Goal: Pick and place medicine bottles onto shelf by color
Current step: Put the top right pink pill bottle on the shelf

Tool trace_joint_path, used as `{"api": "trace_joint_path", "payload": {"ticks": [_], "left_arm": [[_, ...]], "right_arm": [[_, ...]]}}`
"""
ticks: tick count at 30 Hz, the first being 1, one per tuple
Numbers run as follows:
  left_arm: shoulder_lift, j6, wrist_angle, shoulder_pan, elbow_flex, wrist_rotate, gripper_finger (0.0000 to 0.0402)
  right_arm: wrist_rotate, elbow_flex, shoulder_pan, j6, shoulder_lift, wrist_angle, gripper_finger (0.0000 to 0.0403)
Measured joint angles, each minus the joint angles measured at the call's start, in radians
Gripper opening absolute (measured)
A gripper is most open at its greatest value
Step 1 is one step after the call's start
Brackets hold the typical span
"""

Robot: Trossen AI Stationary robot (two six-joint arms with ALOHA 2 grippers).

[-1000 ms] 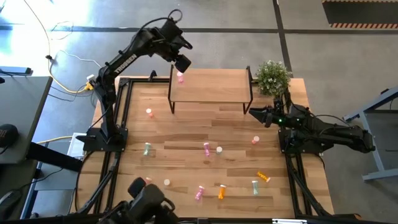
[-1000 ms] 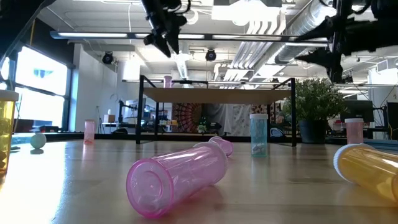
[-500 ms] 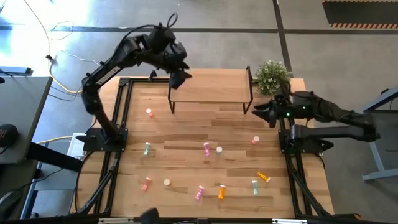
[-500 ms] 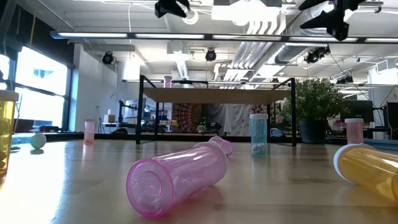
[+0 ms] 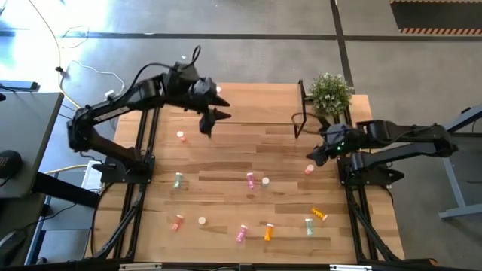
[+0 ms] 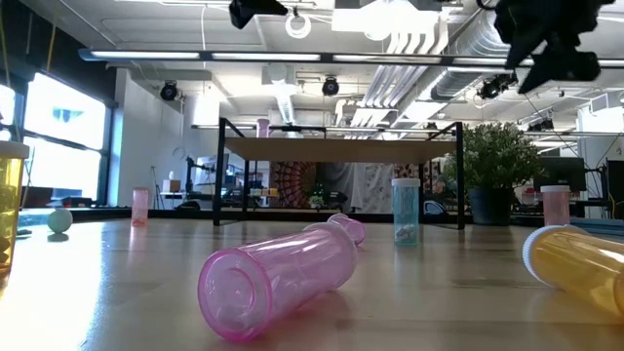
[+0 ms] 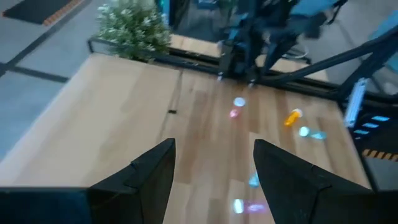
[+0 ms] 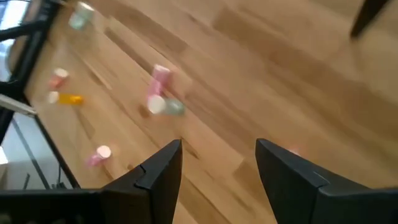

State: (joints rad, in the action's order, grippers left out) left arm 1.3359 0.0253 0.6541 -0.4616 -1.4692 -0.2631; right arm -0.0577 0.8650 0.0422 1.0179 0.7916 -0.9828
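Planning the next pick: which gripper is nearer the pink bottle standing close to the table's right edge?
Right. The right gripper hangs open almost beside that pink bottle, just shelf-ward of it. The left gripper, also open, is across the table by the shelf, far from it.

We see that the left gripper (image 5: pixel 212 119) has drawn back from above the far-left corner of the shelf (image 5: pixel 260 102), leaving a pink bottle (image 5: pixel 219 89) there, and now hangs open nearer us. The right gripper (image 5: pixel 312 153) has swung nearer, toward a salmon bottle (image 5: pixel 309 170).
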Motion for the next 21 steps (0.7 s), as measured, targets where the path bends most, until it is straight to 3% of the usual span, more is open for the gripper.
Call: {"api": "trace_joint_path", "payload": {"ticks": [7, 12, 21], "left_arm": [[-0.105, 0.072, -0.201, 0.084, 0.162, -0.002, 0.0209], [-0.142, 0.124, -0.346, 0.137, 0.254, 0.000, 0.0209], [-0.147, 0.191, -0.407, 0.185, 0.277, 0.031, 0.0209]], "right_arm": [[-0.024, -0.096, 0.109, 0.239, 0.015, 0.013, 0.0195], [-0.098, -0.133, 0.183, 0.430, 0.044, 0.019, 0.0195], [-0.147, -0.134, 0.245, 0.571, 0.165, -0.031, 0.0195]]}}
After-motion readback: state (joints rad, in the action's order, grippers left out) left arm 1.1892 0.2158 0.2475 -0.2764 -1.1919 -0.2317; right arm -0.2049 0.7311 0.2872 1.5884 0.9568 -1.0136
